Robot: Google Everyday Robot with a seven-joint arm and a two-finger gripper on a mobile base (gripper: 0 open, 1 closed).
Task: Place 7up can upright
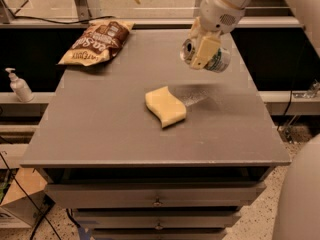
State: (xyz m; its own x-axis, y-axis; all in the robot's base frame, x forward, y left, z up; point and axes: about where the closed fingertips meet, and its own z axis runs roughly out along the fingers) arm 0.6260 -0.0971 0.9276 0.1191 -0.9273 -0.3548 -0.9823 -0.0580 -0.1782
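Note:
The 7up can (216, 59), whitish-silver and green with a silver top facing left, lies on its side in my gripper (204, 54). The gripper is shut on the can and holds it in the air above the back right part of the grey table (100, 129). One cream-coloured finger (205, 49) crosses the front of the can. The can's shadow falls on the table to the right of the sponge. The white arm comes down from the upper right.
A yellow wavy sponge (165, 106) lies near the table's middle, in front of and left of the can. A brown snack bag (96, 42) lies at the back left corner. A white pump bottle (19, 85) stands on a ledge left of the table. Drawers sit below the tabletop.

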